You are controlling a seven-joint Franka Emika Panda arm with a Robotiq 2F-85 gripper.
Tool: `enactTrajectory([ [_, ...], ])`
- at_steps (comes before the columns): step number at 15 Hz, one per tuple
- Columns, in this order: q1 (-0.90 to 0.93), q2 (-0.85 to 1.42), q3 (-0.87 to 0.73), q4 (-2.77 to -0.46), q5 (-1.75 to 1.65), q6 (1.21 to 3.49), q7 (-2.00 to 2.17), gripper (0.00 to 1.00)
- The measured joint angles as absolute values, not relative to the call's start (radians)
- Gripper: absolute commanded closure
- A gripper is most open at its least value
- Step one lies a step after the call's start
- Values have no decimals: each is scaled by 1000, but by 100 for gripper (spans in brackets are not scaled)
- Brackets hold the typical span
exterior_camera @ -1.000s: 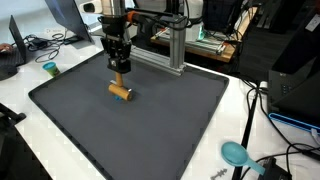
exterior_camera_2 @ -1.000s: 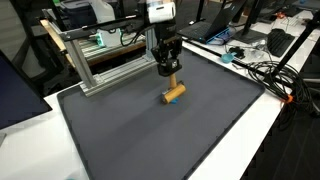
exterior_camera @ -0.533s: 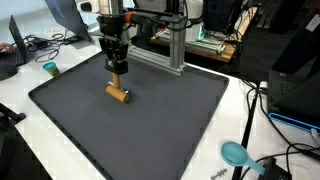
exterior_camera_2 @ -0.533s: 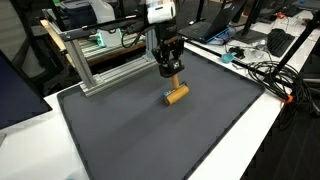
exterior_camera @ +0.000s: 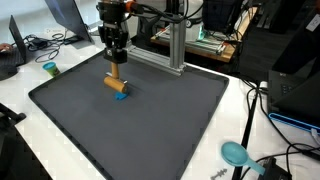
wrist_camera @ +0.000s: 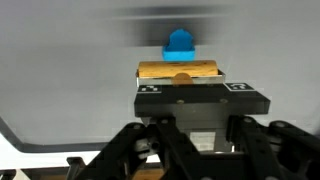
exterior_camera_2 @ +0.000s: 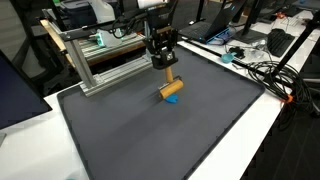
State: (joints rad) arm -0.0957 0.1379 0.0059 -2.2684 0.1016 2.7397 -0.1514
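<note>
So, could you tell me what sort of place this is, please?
Most likely a robotics lab or workshop: an aluminium profile frame stands behind the dark work mat, and loose cables trail across the white bench beside it.

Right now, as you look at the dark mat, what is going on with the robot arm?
The arm's gripper is shut on the handle of a wooden roller and holds it tilted, just above the dark mat and near the metal frame at the mat's back edge. A small blue piece sits on the mat right at the roller's lower end. Whether the two touch cannot be told. The wrist view shows the roller lying crosswise beyond the fingers, with the blue piece just beyond it.
</note>
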Motion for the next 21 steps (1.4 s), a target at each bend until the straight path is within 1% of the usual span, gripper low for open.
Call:
enactTrajectory([
  [1, -95, 122, 6, -2284, 99, 2719, -157, 53],
  [2, -93, 111, 6, -2295, 99, 2702, -164, 78],
  [5, -88, 107, 6, -2305, 99, 2696, -161, 78],
  [13, -79, 208, 0, -2263, 68, 2767, -97, 78],
  [21, -57, 238, -13, -2213, 6, 2741, -52, 78],
])
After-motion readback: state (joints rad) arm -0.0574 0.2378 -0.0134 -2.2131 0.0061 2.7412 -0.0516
